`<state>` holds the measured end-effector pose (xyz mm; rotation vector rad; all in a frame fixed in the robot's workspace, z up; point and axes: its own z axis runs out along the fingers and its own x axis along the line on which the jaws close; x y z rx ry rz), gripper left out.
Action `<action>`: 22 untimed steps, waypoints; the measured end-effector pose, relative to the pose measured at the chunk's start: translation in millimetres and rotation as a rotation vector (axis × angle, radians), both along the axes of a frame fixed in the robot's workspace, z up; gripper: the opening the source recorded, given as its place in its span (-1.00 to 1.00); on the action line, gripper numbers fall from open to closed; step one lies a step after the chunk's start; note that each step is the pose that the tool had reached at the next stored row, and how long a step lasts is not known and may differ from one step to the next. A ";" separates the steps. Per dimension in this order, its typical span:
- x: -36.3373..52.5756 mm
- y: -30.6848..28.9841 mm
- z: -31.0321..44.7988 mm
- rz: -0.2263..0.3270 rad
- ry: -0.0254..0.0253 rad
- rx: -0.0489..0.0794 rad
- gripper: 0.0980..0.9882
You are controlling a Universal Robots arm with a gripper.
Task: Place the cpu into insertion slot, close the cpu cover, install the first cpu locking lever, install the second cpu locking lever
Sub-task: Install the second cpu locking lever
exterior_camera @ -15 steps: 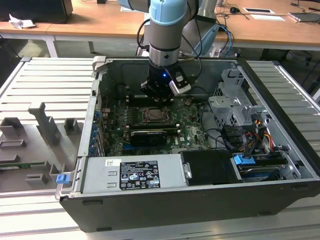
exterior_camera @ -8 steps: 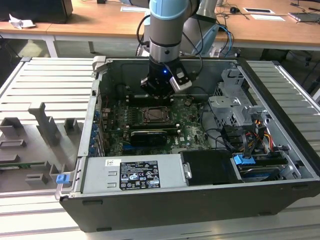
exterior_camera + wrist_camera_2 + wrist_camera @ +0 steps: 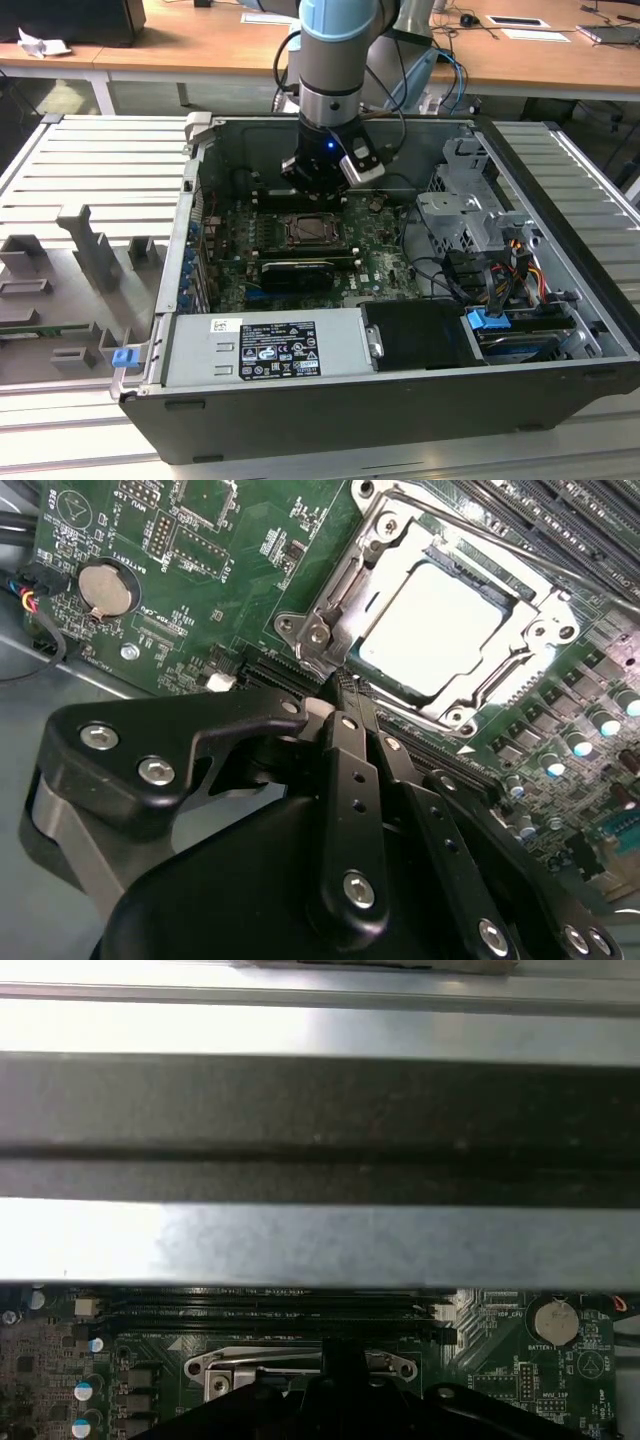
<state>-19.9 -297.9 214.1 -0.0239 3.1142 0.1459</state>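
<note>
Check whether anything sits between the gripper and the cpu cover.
Nothing visible does. In the second wrist view the gripper has its fingertips at the corner of the cpu cover, which lies closed over the cpu.

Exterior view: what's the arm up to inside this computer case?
The arm's tool is down over the motherboard, its closed tip at a corner of the cpu cover. The cpu already sits in the insertion slot, with the cover lying flat around it. The tool holds nothing.
</note>
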 end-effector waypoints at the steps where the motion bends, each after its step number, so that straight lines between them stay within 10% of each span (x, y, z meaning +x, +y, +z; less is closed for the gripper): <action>1: 0.0 -0.2 0.0 0.000 0.0000 0.000 -0.97; 22: 0.2 -15.6 11.0 0.000 0.0001 0.000 -0.97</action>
